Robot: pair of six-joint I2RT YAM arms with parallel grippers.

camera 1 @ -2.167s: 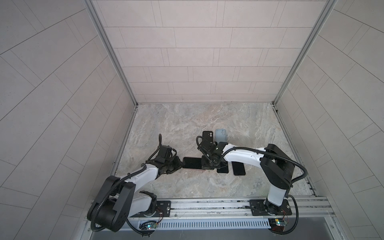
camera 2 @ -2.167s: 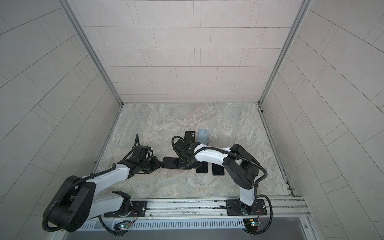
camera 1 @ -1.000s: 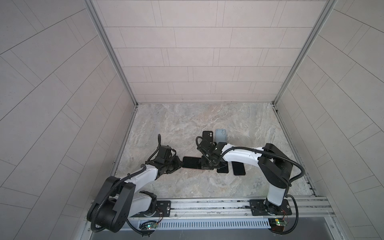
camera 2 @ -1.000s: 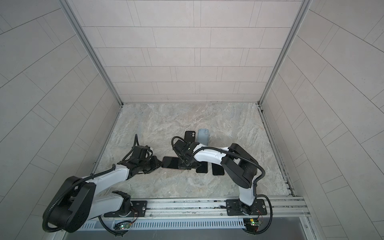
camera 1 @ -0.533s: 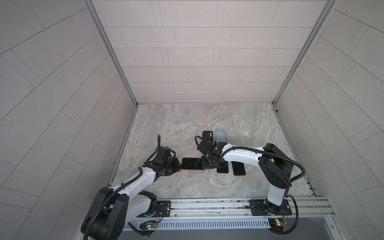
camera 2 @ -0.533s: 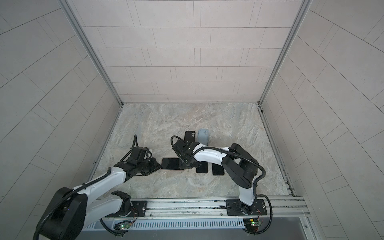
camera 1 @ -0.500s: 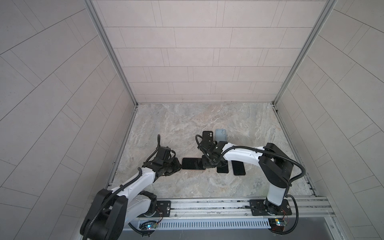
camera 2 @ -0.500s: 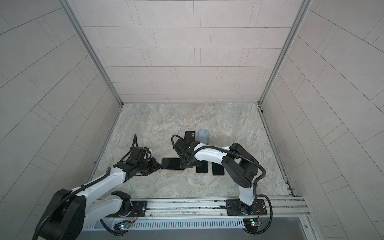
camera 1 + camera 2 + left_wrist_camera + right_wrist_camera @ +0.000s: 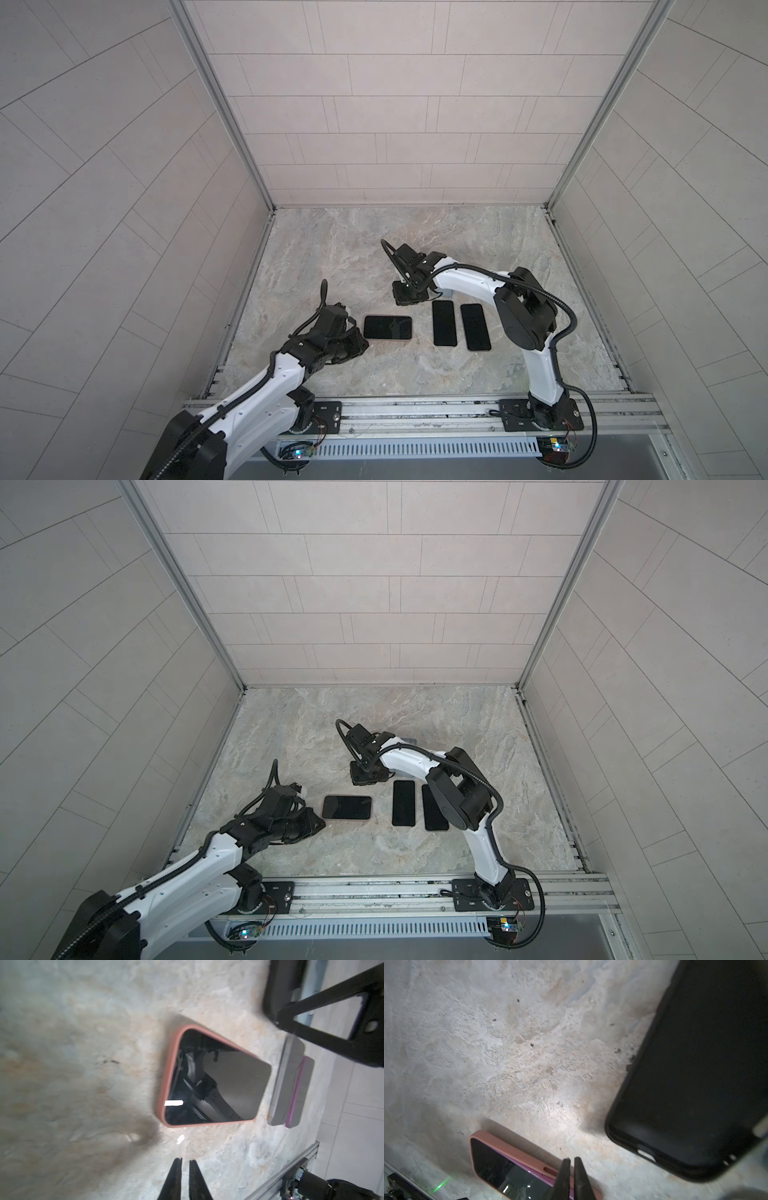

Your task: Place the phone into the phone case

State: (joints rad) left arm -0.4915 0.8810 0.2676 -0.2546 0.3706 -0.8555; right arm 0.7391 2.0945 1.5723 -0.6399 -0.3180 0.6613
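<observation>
A phone (image 9: 387, 328) lies flat with its dark screen up inside a salmon-pink phone case (image 9: 165, 1084), whose rim frames the screen on every visible side. It sits crosswise in the front half of the marbled tabletop (image 9: 332, 257), left of the middle in both top views. In the right wrist view, a thin purple strip shows between the screen and the case rim along one long side.

The left gripper (image 9: 360, 342) is low over the tabletop, just beside the phone's left short end but not touching it. Its jaws are drawn almost together, with only a thin slit between them, and they hold nothing.

To the right of the cased phone, two more phones (image 9: 444, 323) lie lengthwise side by side, screens up, close together without touching. The left wrist view shows a grey edge on one and a magenta edge on the other.

Further back, an empty black phone case (image 9: 695, 1074) lies flat on the tabletop, and the end with the port cutouts is visible. The right gripper (image 9: 409, 293) hangs low beside it, tilted down toward the tabletop. Its jaws are nearly closed, with a narrow gap and nothing between them.
</observation>
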